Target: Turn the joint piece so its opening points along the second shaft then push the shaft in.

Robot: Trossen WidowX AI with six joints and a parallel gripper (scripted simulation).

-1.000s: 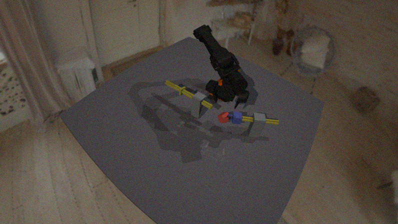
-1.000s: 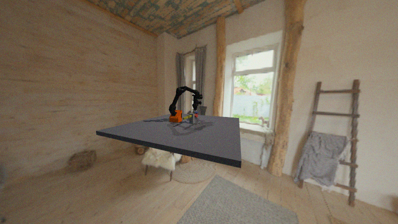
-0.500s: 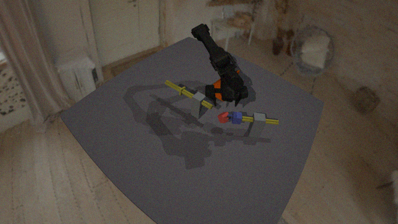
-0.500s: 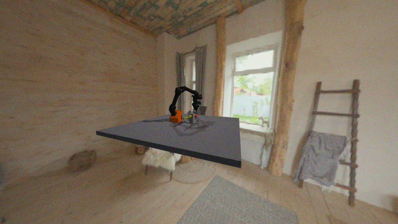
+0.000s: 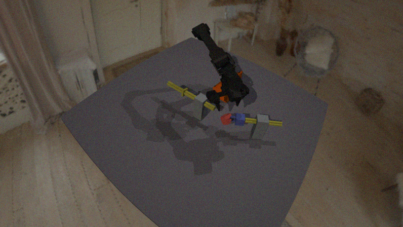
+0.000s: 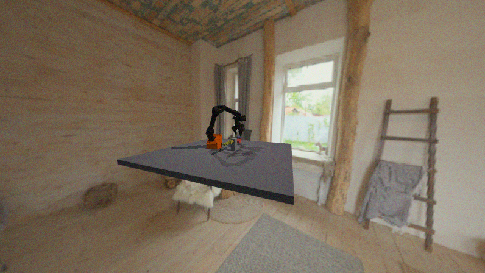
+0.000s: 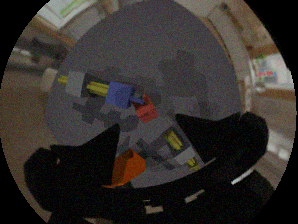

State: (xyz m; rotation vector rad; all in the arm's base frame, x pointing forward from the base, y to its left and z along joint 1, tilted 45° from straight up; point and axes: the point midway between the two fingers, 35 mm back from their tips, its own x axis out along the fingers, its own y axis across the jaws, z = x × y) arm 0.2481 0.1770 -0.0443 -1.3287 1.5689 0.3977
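Note:
The red joint piece [image 5: 226,119] [image 7: 146,112] hangs on hinges from a blue part [image 5: 240,119] [image 7: 120,95] on the end of the first yellow shaft [image 5: 250,120] [image 7: 97,89], which is held in a grey block [image 5: 262,128] [image 7: 75,83]. It sits at an angle to that shaft; its exact opening direction is hard to tell. The second yellow shaft [image 5: 174,85] [image 7: 174,140] passes through another grey block [image 5: 199,106] [image 7: 184,156]; a gap separates its near end from the red piece. My gripper [image 5: 228,107] [image 6: 237,134] [image 7: 148,121] is open and empty, pointing down above the red piece.
The orange arm base [image 5: 216,87] [image 6: 213,142] [image 7: 129,169] stands close behind the second shaft's block. A yellow collar [image 5: 184,91] sits around the second shaft on the far side of its block. Everything stands on a dark grey table [image 5: 239,180] [image 6: 203,166].

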